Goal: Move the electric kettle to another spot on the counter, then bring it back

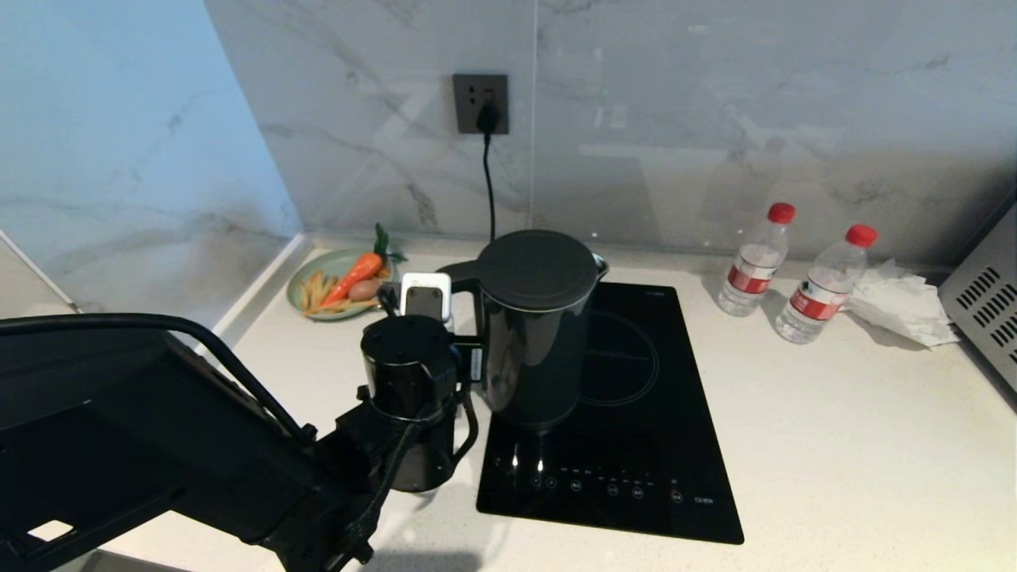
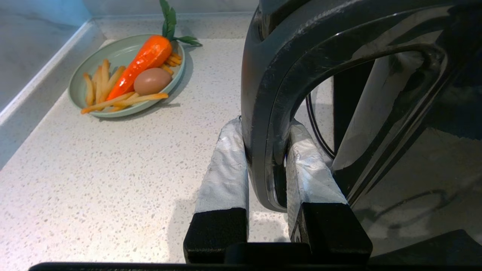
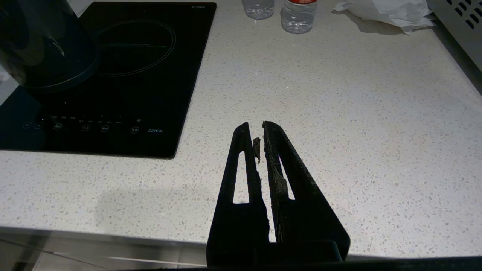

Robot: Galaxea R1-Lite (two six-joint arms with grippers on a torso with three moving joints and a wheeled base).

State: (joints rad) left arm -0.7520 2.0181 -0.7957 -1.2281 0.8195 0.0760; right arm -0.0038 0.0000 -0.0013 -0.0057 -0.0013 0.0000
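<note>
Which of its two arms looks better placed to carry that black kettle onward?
The left. Its gripper has both fingers clamped on the electric kettle handle, at the cooktop's left edge. The right gripper hangs shut and empty above the counter near its front edge, away from the kettle.

A pale grey, veined marble-look back wall (image 1: 715, 119) rises behind the white, finely speckled stone desk (image 1: 858, 445) and meets a glossy, bluish-white side wall (image 1: 119, 143) at the corner on the left. A dark grey wall socket (image 1: 480, 103) is set in the back wall, with a black plug and cord (image 1: 489, 183) hanging down from it. A black glass cooktop panel (image 1: 659, 445) lies flush in the desk. At the far right stands a grey metal appliance with vent slots (image 1: 985, 302). Soft daylight falls from the left and reflects on the wall tiles.
</note>
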